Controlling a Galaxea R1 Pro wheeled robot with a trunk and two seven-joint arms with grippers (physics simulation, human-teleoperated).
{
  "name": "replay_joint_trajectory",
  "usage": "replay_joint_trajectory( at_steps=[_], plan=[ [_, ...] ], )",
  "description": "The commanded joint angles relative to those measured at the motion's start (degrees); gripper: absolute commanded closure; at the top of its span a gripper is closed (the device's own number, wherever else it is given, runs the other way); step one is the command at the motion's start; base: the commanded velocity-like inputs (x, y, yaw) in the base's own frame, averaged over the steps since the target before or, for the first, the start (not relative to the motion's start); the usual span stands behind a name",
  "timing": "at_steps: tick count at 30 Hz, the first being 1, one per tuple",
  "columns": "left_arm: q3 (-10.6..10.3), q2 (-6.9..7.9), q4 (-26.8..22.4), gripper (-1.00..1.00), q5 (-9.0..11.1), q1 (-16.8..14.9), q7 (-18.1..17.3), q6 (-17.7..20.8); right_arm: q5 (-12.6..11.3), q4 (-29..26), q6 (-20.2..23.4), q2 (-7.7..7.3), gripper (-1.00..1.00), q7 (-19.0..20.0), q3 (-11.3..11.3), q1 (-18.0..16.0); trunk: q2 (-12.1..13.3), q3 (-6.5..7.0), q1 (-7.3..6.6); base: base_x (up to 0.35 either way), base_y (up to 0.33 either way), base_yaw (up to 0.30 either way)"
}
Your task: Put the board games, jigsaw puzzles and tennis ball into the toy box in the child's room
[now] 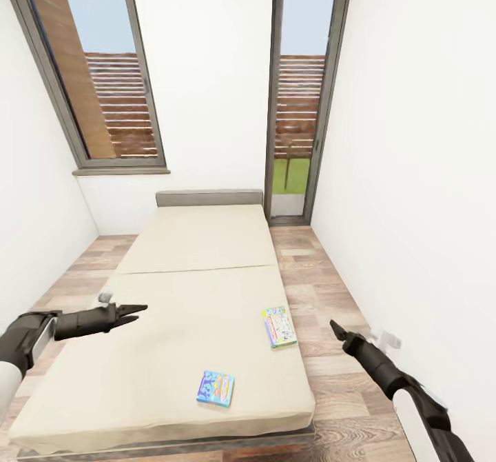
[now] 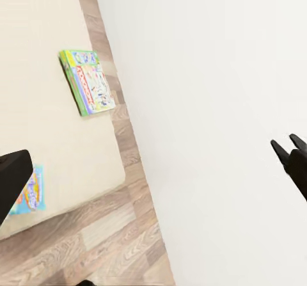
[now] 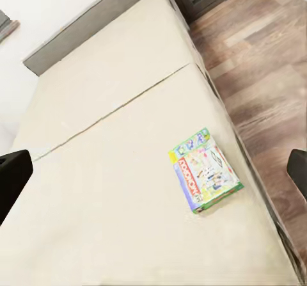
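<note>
Two board games lie on the bed [image 1: 172, 289]: blue box [image 1: 215, 388] lower centre, green-edged box [image 1: 279, 326] right. Left claw [image 1: 135, 312] and right claw [image 1: 335, 327] both open, empty.

**Two games on the bed, seen from the left wrist**

The bed [image 2: 45, 75] fills the upper left of the frame, its beige mattress ending at a strip of wood floor [image 2: 109, 235] beside a white wall [image 2: 211, 107]. A green-edged game [image 2: 87, 81] lies flat near the mattress edge. A blue game [image 2: 32, 193] lies at lower left, partly behind a dark finger [image 2: 11, 177]. The other gripper [image 2: 291, 151] shows dark at the right edge.
</note>
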Motion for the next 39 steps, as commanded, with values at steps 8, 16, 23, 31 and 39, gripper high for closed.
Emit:
replay_joint_trajectory(
  at_steps=[8,16,23,31,39],
  plan=[
    [0.2,-1.51,0.0,-1.0,0.2,-0.1,6.8,0.5,-0.5,0.0,0.4,0.12,-1.0,-6.0,1.2,-0.2,-0.1,-0.12,0.03,0.0,0.0,0.0],
    [0.3,-3.35,0.0,-1.0,0.2,-0.1,11.3,0.4,-0.5,0.0,0.4,0.13,-1.0,-6.4,1.8,-0.2,-0.1,-0.12,0.03,0.0,0.0,0.0],
    [0.3,-4.72,0.0,-1.0,0.4,-0.1,16.8,0.3,0.0,1.4,0.4,0.26,-1.0,-7.7,1.9,-0.5,-0.1,-0.12,0.03,0.0,0.0,0.0],
    [0.5,-5.97,0.0,-1.0,0.6,-0.1,24.4,0.1,4.1,2.3,0.6,1.43,-1.0,-12.2,2.6,-1.4,-0.1,-0.12,0.03,0.0,0.0,0.0],
    [0.6,-7.41,-0.1,-1.0,0.7,-0.1,33.0,-0.5,5.5,5.1,0.7,1.89,-1.0,-18.6,6.6,-3.8,-0.1,-0.12,0.03,0.0,0.0,0.0]
  ],
)
